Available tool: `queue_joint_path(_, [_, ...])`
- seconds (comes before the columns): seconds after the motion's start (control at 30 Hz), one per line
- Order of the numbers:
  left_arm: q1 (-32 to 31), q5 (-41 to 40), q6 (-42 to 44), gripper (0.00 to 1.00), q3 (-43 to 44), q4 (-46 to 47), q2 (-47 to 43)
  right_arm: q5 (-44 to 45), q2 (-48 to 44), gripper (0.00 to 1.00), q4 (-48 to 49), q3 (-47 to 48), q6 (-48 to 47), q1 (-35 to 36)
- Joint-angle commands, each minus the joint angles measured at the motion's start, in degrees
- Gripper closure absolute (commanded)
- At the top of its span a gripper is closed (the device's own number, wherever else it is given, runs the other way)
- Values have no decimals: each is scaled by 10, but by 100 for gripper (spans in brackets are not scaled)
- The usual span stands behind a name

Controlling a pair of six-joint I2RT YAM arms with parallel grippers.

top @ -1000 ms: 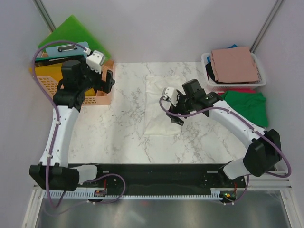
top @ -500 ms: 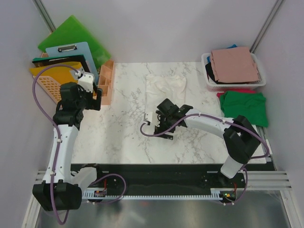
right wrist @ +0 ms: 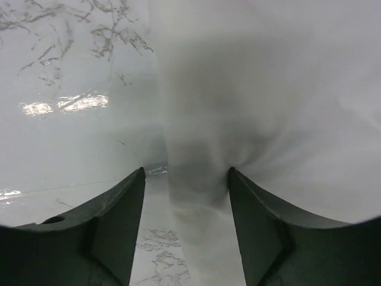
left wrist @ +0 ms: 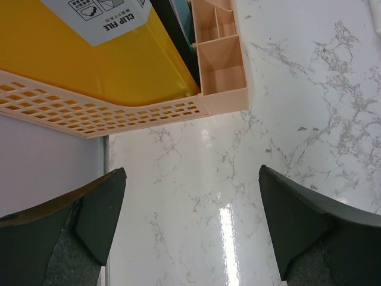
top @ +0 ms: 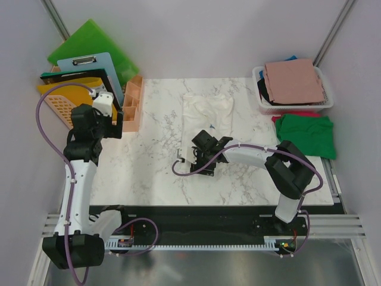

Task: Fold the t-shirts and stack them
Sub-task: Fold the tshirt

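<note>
Overhead: cream-white t-shirt [top: 208, 110] is laid out mid-tabletop [top: 149, 161], and the right hand [top: 199, 158] is set low at its near left edge. Left hand [top: 114, 122] is held off to the left, beside a peach organiser [top: 132, 104]. Dusty-pink t-shirt [top: 294, 80] is seen on top of the white basket [top: 257, 74], with the green t-shirt [top: 306, 134] just in front of it.

Left wrist: fingers [left wrist: 98, 208] are spread wide over bare marble, with nothing between them.

Right wrist: fingers [right wrist: 119, 226] are parted and straddle the cloth's edge. A bunched fold is seen between them; no clamp is confirmed.
</note>
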Motion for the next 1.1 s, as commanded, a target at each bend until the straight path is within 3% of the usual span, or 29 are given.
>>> queue_joint_path(0.0, [3,-11,22,0,9,22,0,-9,-1,37,19,-7,6,2])
queue_joint_path(0.07, [5,-27,26,0,9,23,1,-9,-5,53,19,-11,8,2])
queue_joint_path(0.13, [8,-28,29,0,10,28,3,-11,-9,61,16,-11,10,2])
queue_joint_path(0.17, [9,-28,29,0,10,30,5,-13,-11,73,16,-14,11,3])
queue_joint_path(0.4, [13,-28,29,0,9,46,22,-47,-41,92,-26,-25,4,18])
queue_joint_path(0.6, [28,-24,31,0,7,62,38,-104,-79,100,-76,-48,8,74])
queue_joint_path(0.8, [37,-15,28,0,1,68,38,-115,-102,100,-56,-89,63,176])
queue_joint_path(1.07, [40,-15,37,0,-8,67,35,-84,-151,100,-63,-90,86,202])
